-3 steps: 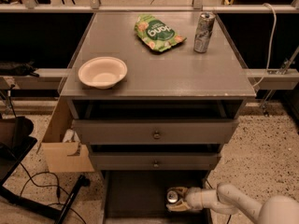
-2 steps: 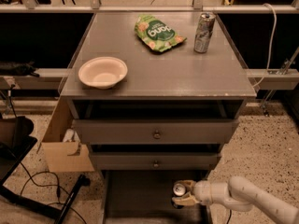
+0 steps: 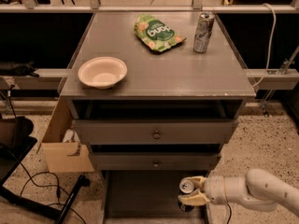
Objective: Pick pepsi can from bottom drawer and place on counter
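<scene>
The pepsi can [image 3: 186, 187] shows its silver top and dark body at the right side of the open bottom drawer [image 3: 135, 195], lifted well above the dark floor. My gripper [image 3: 192, 191] comes in from the right on a white arm and is shut on the can, one cream finger behind it and one in front. The counter [image 3: 187, 73] is the grey cabinet top above, well clear of the gripper.
On the counter stand a white bowl [image 3: 102, 72] at the left, a green snack bag [image 3: 157, 32] at the back and a tall slim silver can [image 3: 203, 32] at the back right. Two knobbed drawers [image 3: 155, 134] overhang the bottom drawer. A cardboard box [image 3: 63, 146] stands left of the cabinet.
The gripper with the can has risen a lot and shifted slightly right over the bottom drawer. The arm has drawn back to the right. Nothing on the counter moved.
</scene>
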Controlling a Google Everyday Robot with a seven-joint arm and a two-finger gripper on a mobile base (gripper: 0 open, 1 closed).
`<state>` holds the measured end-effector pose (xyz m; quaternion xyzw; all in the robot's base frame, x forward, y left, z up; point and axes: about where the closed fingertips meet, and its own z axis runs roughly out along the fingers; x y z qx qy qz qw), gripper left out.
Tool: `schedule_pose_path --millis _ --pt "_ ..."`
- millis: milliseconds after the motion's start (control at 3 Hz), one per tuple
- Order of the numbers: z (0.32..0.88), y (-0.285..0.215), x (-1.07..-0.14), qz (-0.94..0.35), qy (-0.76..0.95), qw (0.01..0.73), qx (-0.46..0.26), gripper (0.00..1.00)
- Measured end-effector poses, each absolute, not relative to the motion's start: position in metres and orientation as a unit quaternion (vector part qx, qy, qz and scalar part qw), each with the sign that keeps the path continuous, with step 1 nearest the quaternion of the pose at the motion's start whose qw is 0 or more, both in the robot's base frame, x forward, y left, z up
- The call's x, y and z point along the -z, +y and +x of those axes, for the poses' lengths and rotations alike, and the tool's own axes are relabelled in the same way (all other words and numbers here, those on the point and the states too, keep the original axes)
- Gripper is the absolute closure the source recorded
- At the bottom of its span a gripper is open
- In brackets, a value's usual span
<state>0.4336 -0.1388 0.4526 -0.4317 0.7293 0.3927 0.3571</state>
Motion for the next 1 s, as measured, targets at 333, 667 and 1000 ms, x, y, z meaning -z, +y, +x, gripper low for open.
schedule_pose_path --millis 333,667,1000 --pt "0.434 -0.144 -0.527 -0.421 0.748 0.354 -0.371 1.00" --pt "0.448 -0.162 -0.610 -0.419 0.761 0.373 -0.325 1.00" --pt "0.463 -0.182 -0.676 -0.426 0.764 0.393 -0.284 1.00"
